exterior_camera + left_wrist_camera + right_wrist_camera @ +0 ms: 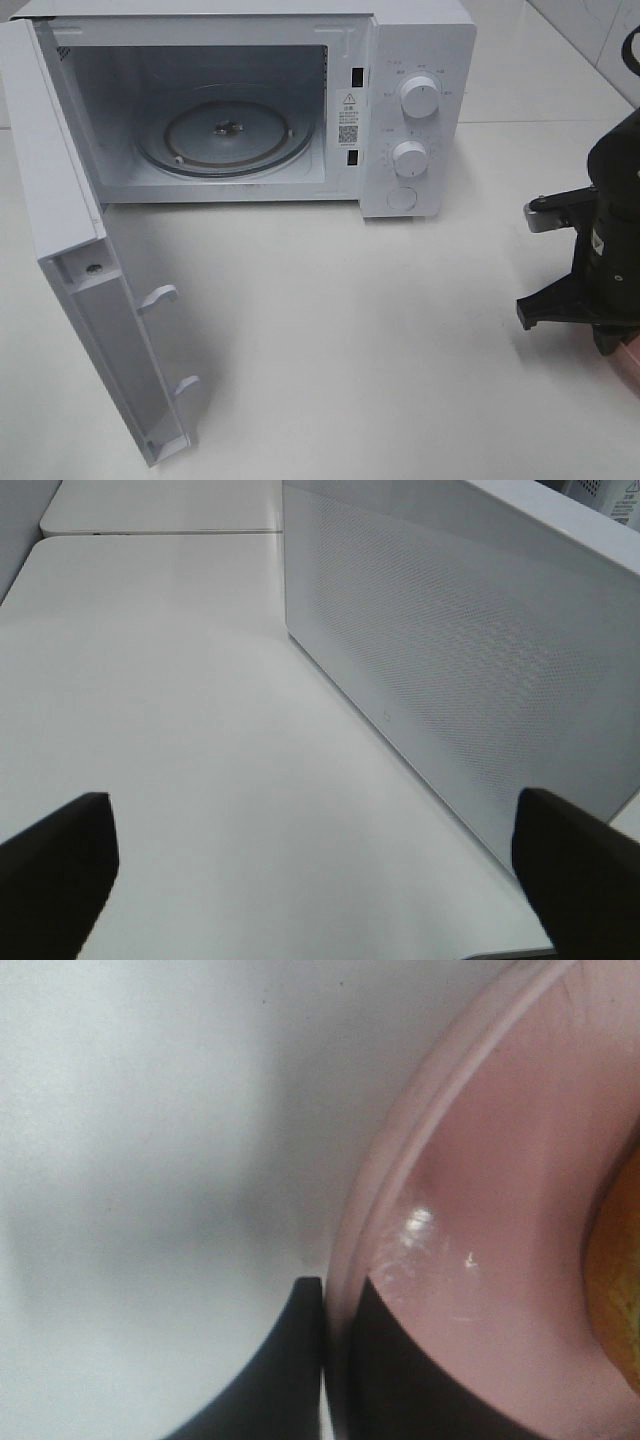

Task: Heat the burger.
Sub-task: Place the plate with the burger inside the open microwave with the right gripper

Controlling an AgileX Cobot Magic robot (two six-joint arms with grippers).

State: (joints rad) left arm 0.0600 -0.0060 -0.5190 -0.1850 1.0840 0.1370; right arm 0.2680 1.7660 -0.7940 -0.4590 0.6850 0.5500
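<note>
"Where's the burger (618, 1280)?"

"On the pink plate (500, 1210), about four o'clock from the open microwave (440, 50). I see only the burger's edge. My right gripper (328, 1295) is clamped on the plate's rim, and my left gripper (315, 880) hangs spread wide, holding nothing."

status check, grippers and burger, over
Right gripper shut on pink plate rim. Burger on the plate. Left gripper open, holding nothing. Microwave door open.
</note>
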